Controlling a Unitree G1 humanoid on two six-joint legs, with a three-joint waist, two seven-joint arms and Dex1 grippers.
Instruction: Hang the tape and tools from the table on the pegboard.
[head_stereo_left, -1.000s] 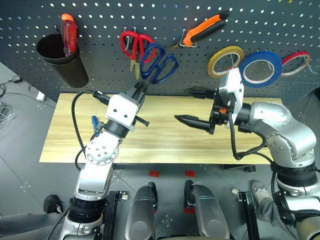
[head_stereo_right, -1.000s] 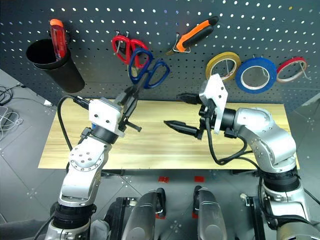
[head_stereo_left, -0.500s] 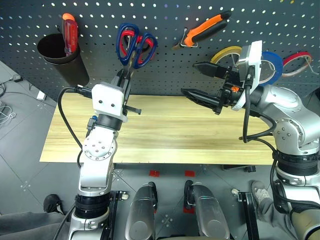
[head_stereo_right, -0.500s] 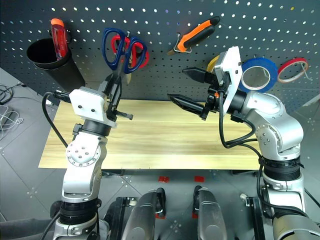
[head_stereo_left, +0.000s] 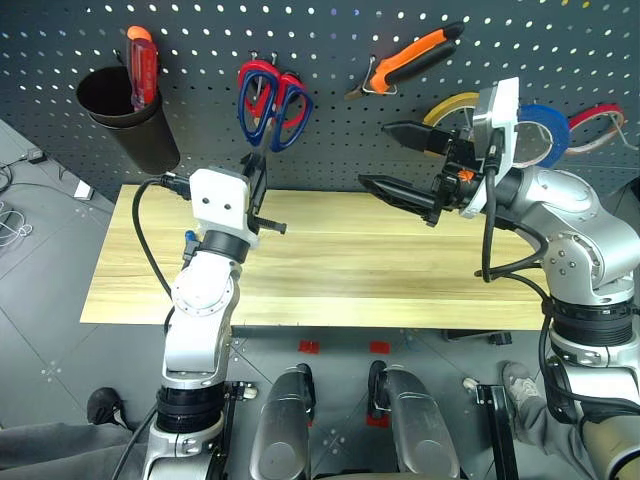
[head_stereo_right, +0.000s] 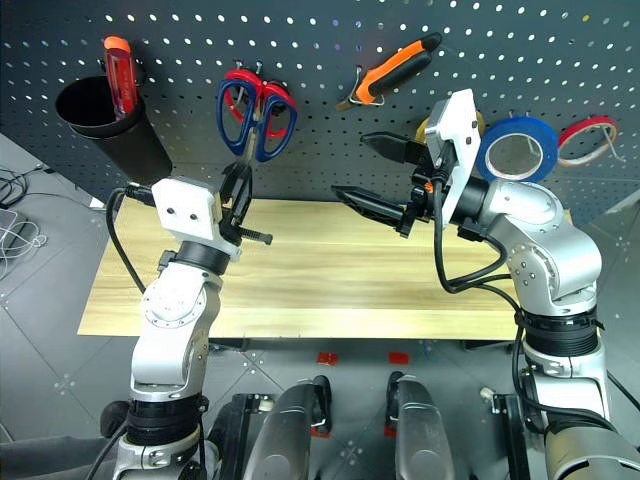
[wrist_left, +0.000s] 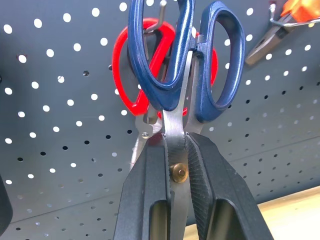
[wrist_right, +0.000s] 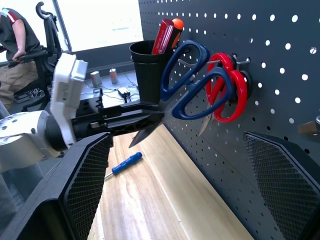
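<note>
My left gripper (head_stereo_left: 257, 163) is shut on the blades of the dark blue-handled scissors (head_stereo_left: 268, 106), near their pivot (wrist_left: 179, 172), and holds them upright. Their loops stand close in front of the red-handled scissors (head_stereo_left: 262, 78) on the pegboard (head_stereo_left: 200, 40). My right gripper (head_stereo_left: 375, 156) hangs open over the table (head_stereo_left: 350, 270), pointing left, with nothing in it. The orange-and-black pliers (head_stereo_left: 410, 58) hang on a hook. The yellow tape (head_stereo_left: 450, 103) hangs behind my right hand. The blue screwdriver (wrist_right: 125, 163) lies on the table by my left arm.
A black cup (head_stereo_left: 125, 115) on the pegboard's left holds a red screwdriver (head_stereo_left: 140, 65). Blue tape (head_stereo_left: 545, 128) and red tape (head_stereo_left: 597, 118) hang at the right. A person (wrist_right: 15, 35) sits far off beyond the table's left end.
My left gripper swung the blue scissors left and upright, in front of the red scissors. My right gripper rose above the table, still open.
</note>
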